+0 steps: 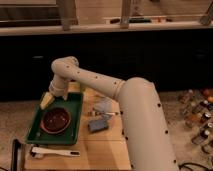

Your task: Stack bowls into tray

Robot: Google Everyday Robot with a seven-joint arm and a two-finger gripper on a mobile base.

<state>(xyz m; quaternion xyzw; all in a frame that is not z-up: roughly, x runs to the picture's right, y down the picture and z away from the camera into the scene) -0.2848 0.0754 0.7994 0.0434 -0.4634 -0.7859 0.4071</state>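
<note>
A dark reddish-brown bowl (56, 120) sits inside the dark-green tray (74, 129) on the left of the light wooden table. My white arm reaches over from the right, and my gripper (56, 94) hangs over the tray's far left corner, just above and behind the bowl. A yellowish finger of the gripper hangs over the tray's far left edge. Only one bowl shows from this view.
A grey rectangular block (98, 125) lies on the table right of the tray, with a pale crumpled item (104, 106) behind it. A white utensil (52, 152) lies along the table's front edge. Bottles (199, 109) stand on the floor at the right.
</note>
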